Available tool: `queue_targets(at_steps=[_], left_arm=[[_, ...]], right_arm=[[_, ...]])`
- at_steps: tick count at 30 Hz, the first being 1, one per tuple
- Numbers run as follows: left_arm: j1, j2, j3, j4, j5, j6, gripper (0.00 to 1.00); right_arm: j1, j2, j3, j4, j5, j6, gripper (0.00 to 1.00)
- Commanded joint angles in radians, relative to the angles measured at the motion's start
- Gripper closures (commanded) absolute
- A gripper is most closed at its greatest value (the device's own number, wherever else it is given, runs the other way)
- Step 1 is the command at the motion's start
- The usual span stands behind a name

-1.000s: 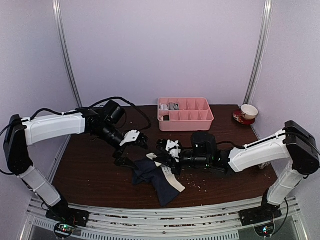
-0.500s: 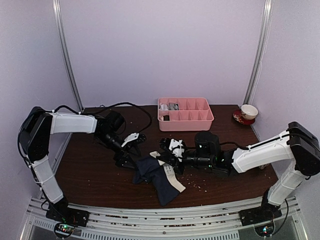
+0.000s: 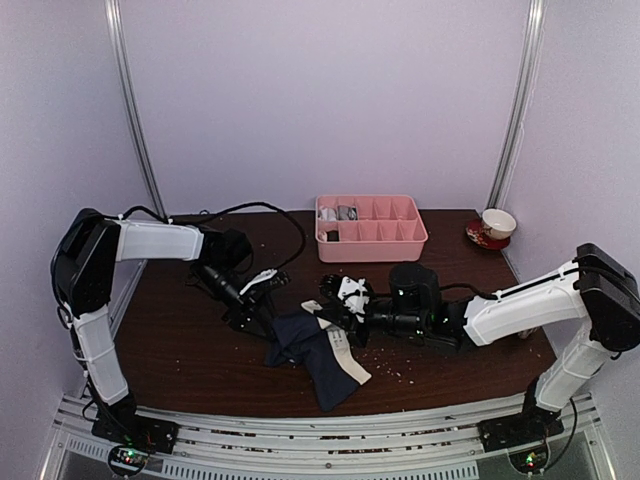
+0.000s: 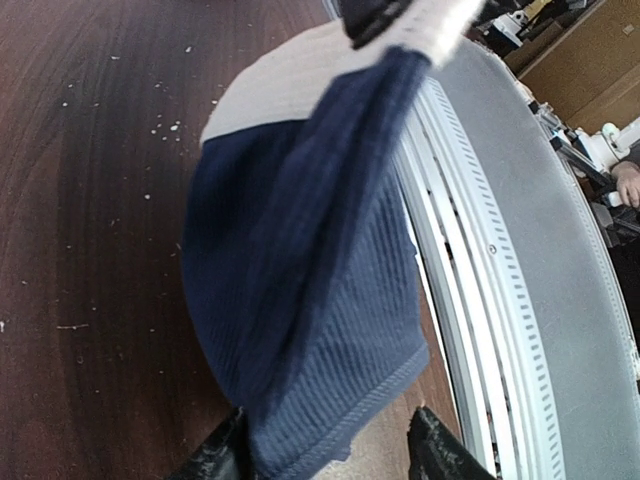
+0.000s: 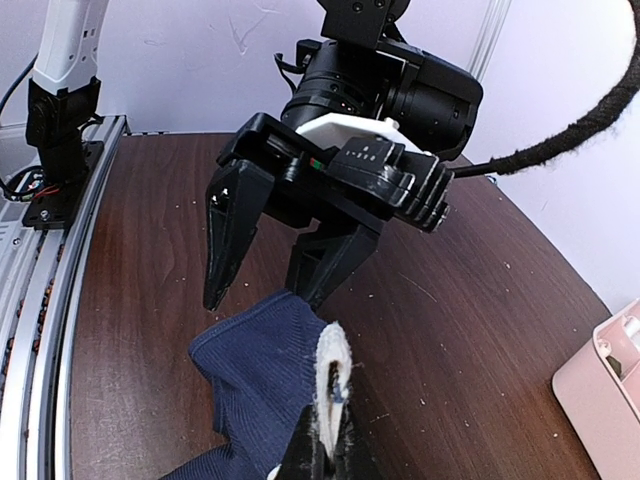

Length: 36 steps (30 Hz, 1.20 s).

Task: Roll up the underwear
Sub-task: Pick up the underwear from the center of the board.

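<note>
Navy underwear point(image 3: 305, 345) with a cream-white waistband point(image 3: 347, 365) lies crumpled mid-table. My right gripper point(image 5: 328, 440) is shut on a raised fold of that waistband point(image 5: 332, 360), and in the top view the right gripper point(image 3: 328, 312) sits at the cloth's far right corner. My left gripper point(image 3: 262, 318) is low at the cloth's left end. In the left wrist view the underwear point(image 4: 300, 250) stretches away from the left gripper point(image 4: 325, 455), whose jaws stand apart with the leg hem between them. The right wrist view shows the left gripper point(image 5: 258, 297) straddling the cloth's edge point(image 5: 255, 370).
A pink compartment tray point(image 3: 372, 243) stands at the back centre with small items in its left cells. A cup on a saucer point(image 3: 496, 224) sits at the back right. The metal rail point(image 4: 480, 200) runs along the table's near edge. Crumbs dot the wood.
My left arm has swung down and in to the cloth's left end, and its jaws have narrowed around the hem. The right gripper has kept its hold on the waistband.
</note>
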Motion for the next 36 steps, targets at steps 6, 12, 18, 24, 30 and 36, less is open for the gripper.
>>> queue_targets(at_steps=[6,12,18,24,30,36], left_arm=[[0.007,0.016,0.053,-0.066,0.041,0.039,0.6],[0.007,0.027,0.083,-0.109,0.053,0.069,0.63],[0.008,0.026,0.086,-0.136,0.047,0.086,0.67],[0.007,0.008,0.109,-0.199,0.082,0.119,0.49],[0.007,0.012,0.099,-0.107,0.025,-0.007,0.53],[0.008,0.026,0.081,-0.083,-0.013,-0.029,0.63]], right_arm=[[-0.005,-0.007,-0.005,0.002,0.027,-0.019,1.0],[-0.005,-0.002,-0.001,-0.011,0.032,-0.026,1.0],[-0.005,-0.006,0.001,-0.016,0.036,-0.028,1.0],[-0.005,-0.006,0.005,-0.026,0.046,-0.033,1.0],[-0.006,-0.003,0.009,-0.032,0.05,-0.034,1.0],[-0.006,-0.003,0.01,-0.036,0.052,-0.039,1.0]])
